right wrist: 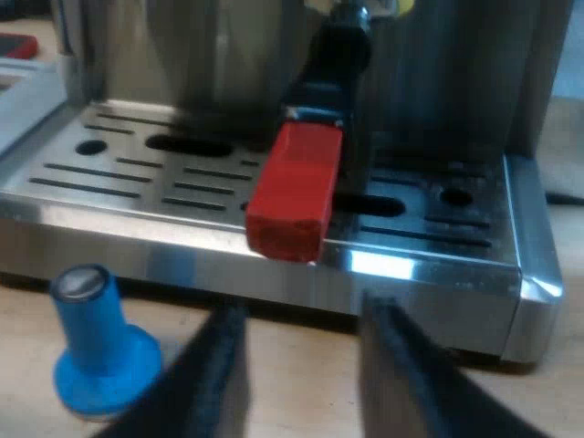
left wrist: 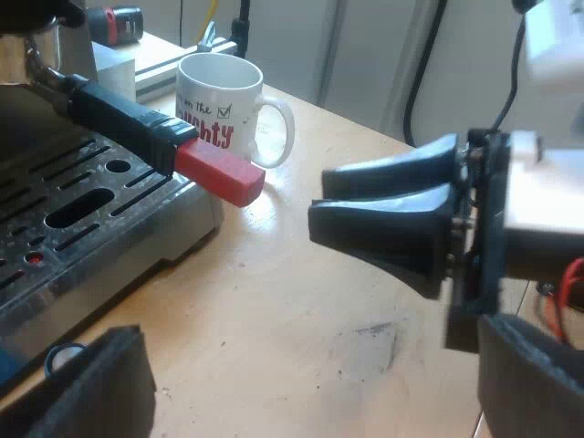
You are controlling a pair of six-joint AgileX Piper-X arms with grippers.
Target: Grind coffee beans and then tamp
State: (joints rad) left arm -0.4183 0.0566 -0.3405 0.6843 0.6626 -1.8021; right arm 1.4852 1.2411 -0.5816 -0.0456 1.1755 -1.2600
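Right gripper [right wrist: 306, 370] spread, empty, just short of red handle end [right wrist: 294, 193].
Holder [left wrist: 119, 120] locked in espresso machine [right wrist: 219, 55] front, metal end mostly cut off; left gripper [left wrist: 310, 392] apart, empty; blue tamper [right wrist: 96, 347] beside drip tray [right wrist: 182, 233].

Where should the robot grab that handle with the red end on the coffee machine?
Grip the red end. It sticks straight out over the drip tray, with bare flat sides. The right gripper, open and facing it, should come straight in from the front of the machine, one finger on each side.
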